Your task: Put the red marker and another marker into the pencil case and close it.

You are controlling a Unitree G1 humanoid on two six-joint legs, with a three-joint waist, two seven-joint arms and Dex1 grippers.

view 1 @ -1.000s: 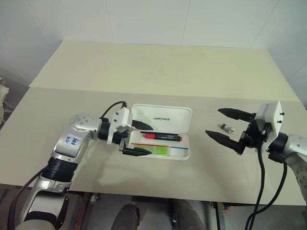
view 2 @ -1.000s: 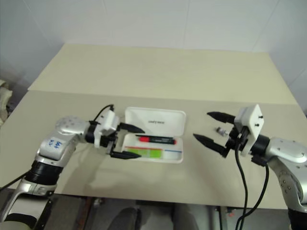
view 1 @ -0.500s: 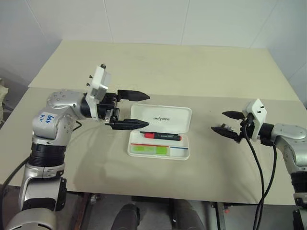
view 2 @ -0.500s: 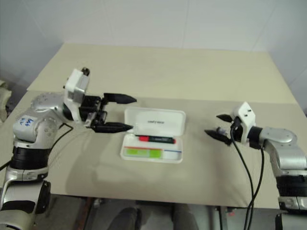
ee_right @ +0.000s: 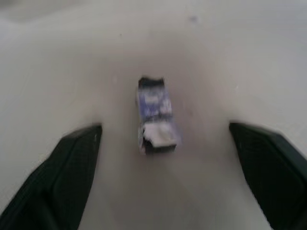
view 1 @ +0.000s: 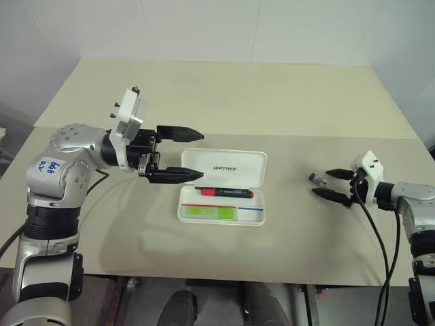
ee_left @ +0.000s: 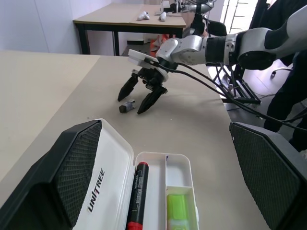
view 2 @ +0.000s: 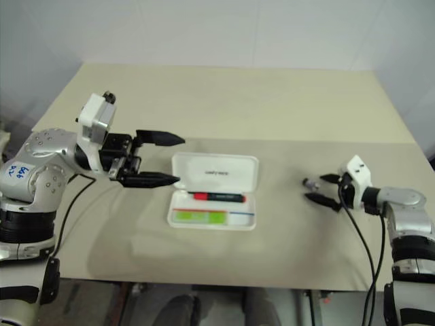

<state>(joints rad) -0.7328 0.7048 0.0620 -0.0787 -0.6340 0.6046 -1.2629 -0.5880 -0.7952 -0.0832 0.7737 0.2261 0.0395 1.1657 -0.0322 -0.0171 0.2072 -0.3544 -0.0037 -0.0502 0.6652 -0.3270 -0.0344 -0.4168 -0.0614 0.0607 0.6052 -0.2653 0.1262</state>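
Observation:
The white pencil case lies open at the table's middle, lid flat behind the tray. In the tray the red marker lies along the back compartment and the lime-green marker along the front one. My left gripper hovers open and empty just left of the lid, above the table, pointing toward the case. Far to the right my right gripper sits low over the table, open. Its fingers straddle a small grey cap-like piece without touching it.
The beige table has a seam across it behind the case, with a second tabletop beyond up to the white wall. The front edge runs close below the case. The left wrist view shows the case lid and, farther off, another table.
My left gripper rose off the tray and drew back to the left of the case, still open. My right gripper dropped and moved outward to the grey piece, its fingers still as wide open.

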